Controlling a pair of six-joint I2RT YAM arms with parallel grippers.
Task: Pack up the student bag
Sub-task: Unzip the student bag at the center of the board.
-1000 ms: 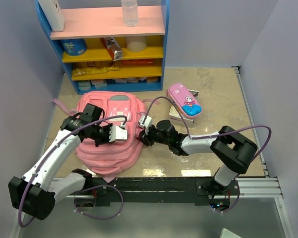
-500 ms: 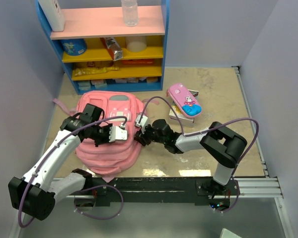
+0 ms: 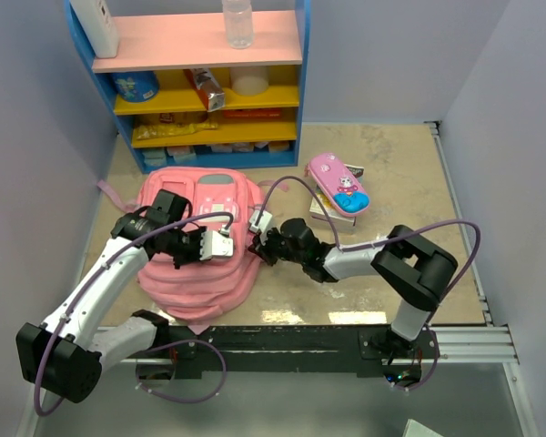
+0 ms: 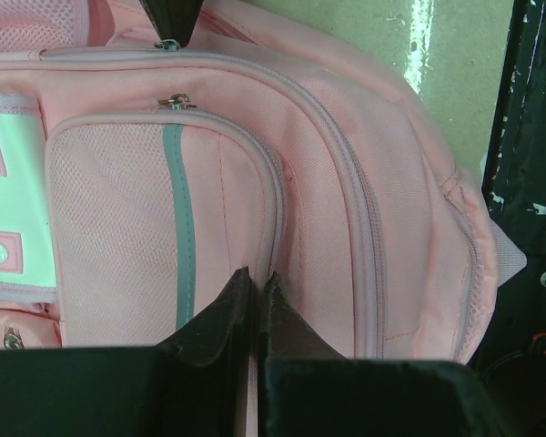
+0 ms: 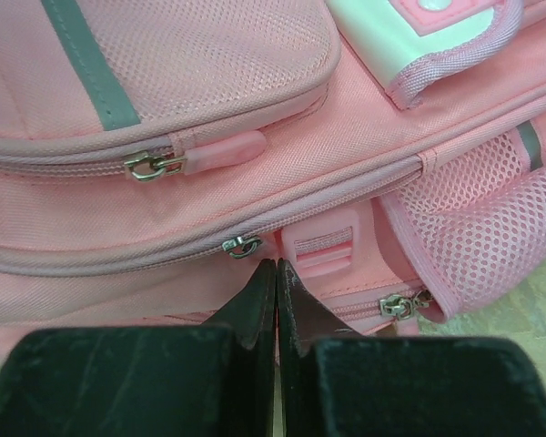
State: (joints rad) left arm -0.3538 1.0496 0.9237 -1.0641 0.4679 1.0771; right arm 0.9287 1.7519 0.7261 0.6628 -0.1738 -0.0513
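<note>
Item, nearest: left hand, closed, fingers pressed flat together. The tips rest on the student bag at the edge seam of its mesh front pocket, which carries a grey stripe. Whether any fabric is pinched between them cannot be told. Item: right hand, closed likewise, reaching in at the bag's right side. Its tips touch the bag wall just below a metal zip slider, with a pink plastic buckle just beside them and a mesh side pocket further along. Whether it grips anything cannot be told. Item, principal: student bag, large, soft, pink, lying front-up on the tabletop. Its zips are closed where visible. It has a pale trim patch on its face and a strap trailing from its far-left corner. Item: pink oval pencil case, cartoon print, to the right of the bag and apart from it, lying on a small stack of booklets. Item, farthest: blue shelf unit, directly behind the bag and near its far edge. It has a pink top board and yellow lower boards holding small packets. A clear bottle stands upright on the top board.
</note>
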